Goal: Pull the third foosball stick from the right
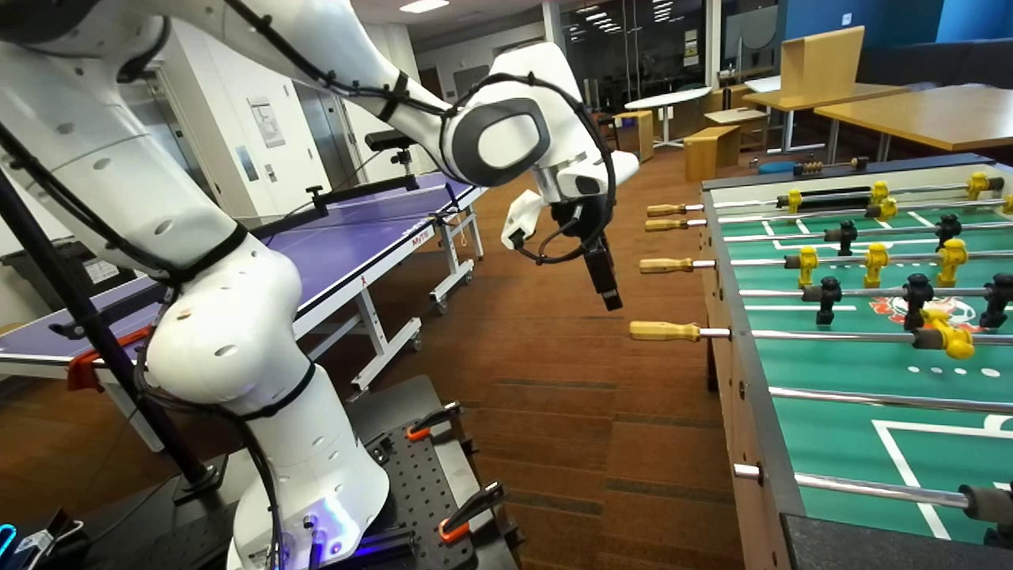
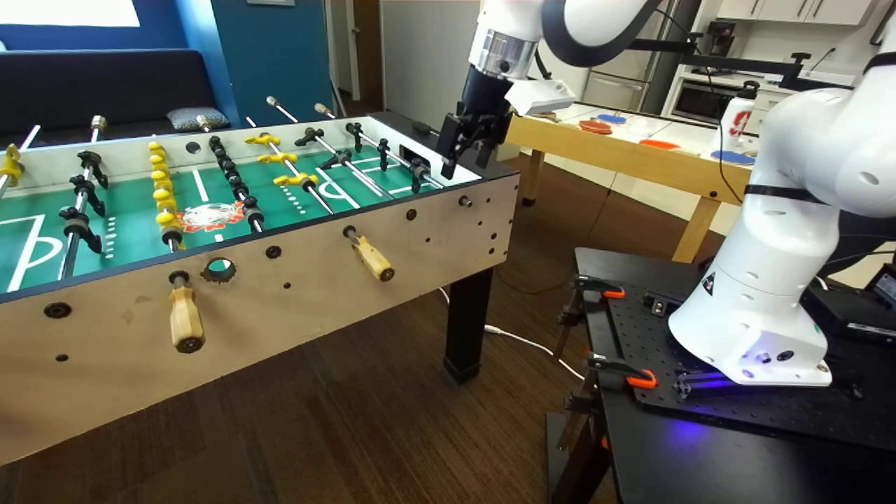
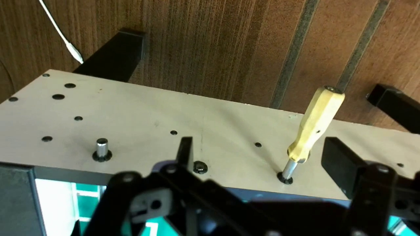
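In an exterior view, a purple table-tennis table (image 1: 340,245) stands on white wheeled legs (image 1: 373,321). A patterned cushion (image 2: 199,119) rests against a dark sofa (image 2: 105,91), and a black-capped white bottle (image 2: 735,122) stands upright on a wood-framed worktop (image 2: 609,155), near a blue disc (image 2: 733,158).

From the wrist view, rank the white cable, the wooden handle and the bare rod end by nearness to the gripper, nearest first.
1. Wooden handle: ahead of the open gripper, right of the view's centre.
2. Bare rod end: left in the view, jutting from the side panel.
3. White cable: upper left, down on the floor.
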